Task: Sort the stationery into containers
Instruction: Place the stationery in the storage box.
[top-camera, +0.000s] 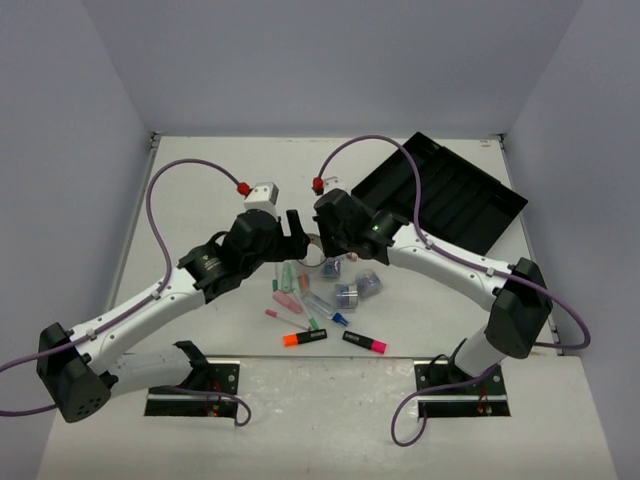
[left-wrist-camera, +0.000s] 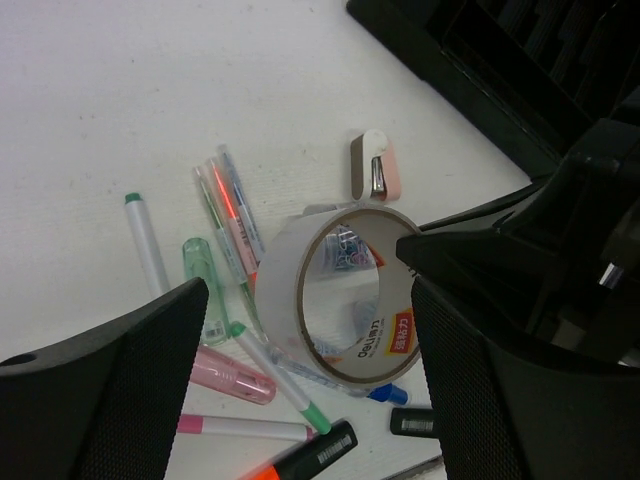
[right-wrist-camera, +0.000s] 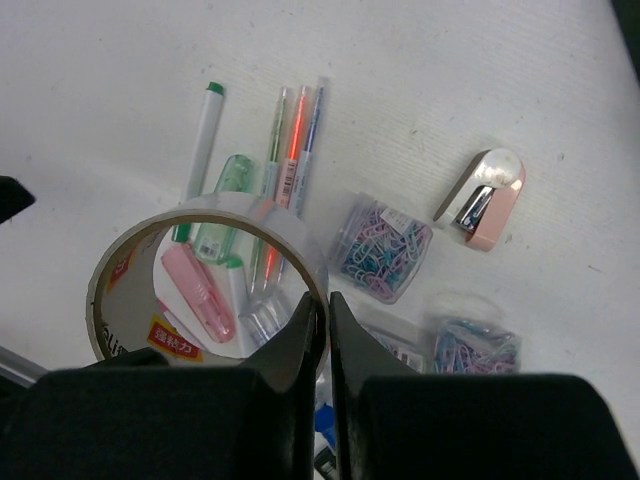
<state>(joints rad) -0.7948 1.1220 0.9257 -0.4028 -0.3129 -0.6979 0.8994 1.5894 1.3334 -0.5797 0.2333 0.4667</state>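
White tabletop (top-camera: 200, 190) is carrying a loose scatter: up front, two black highlighters (top-camera: 305, 339) are lying flat, pens (left-wrist-camera: 147, 245) just beyond. Right gripper (right-wrist-camera: 320, 310) is pinching the tape ring (right-wrist-camera: 110, 290) by its wall, holding it over the pile. Left gripper (left-wrist-camera: 308, 285) is gaping wide, fingers straddling the ring. Black tray (top-camera: 470, 200) is sitting farther back on the right, apart from the pile.

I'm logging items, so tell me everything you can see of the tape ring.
The tape ring is a wide roll, greyish-white outside, with a brown inner core bearing a red-and-yellow label. It sits tilted above the pens, its wall pinched by the right hand; the open left hand flanks it without clearly touching.
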